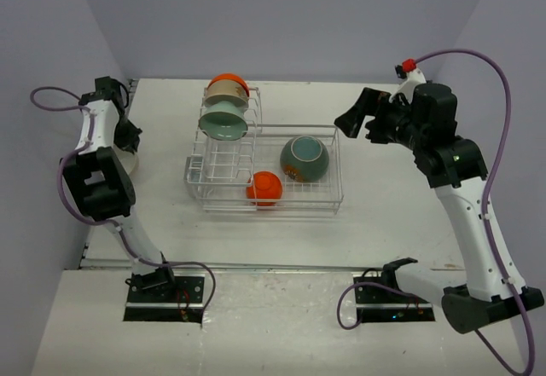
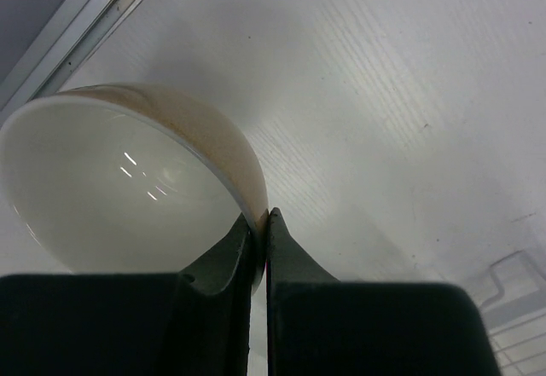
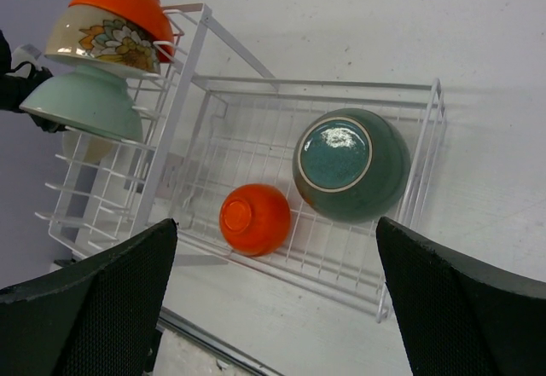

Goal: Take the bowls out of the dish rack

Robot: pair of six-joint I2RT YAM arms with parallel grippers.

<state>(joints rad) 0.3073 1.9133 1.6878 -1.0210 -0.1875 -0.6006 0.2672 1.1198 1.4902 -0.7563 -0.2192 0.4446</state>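
Left gripper [image 2: 260, 219] clenched, both fingers pinched flat on the rim of a plain cream bowl [image 2: 128, 180], one finger inside, one outside. Bowl fills the left half of the left wrist view, opening tipped toward the camera, bare white table [image 2: 401, 95] under it, metal edge strip [image 2: 85, 18] at upper left. Can't tell if the bowl touches the table. In the top view this gripper [image 1: 129, 137] sits at the left edge of the frame, well apart from the dish rack [image 1: 328, 202].

Right gripper [image 1: 357, 125] released, jaws spread wide, holding nothing. It hangs above the table just off the rack's right end, upper right of centre in the top view. Its black fingers [image 3: 94, 308] frame the lower corners of the right wrist view, rack between them.

Rack sits mid-frame in the top view. Nearest in the basket: small orange bowl [image 1: 264, 188], upside down, foot ring showing, against the front wire. Behind it to the right: large dark teal bowl [image 1: 304, 158], also upside down, near the right end wall; the two are just beside each other.

Farther back, at the rack's left end, the tall slot row holds three bowls on edge, packed together: pale green bowl [image 1: 223, 123] nearest, cream bowl with flower print [image 3: 101, 37] behind it, second orange bowl [image 1: 227, 79] farthest.
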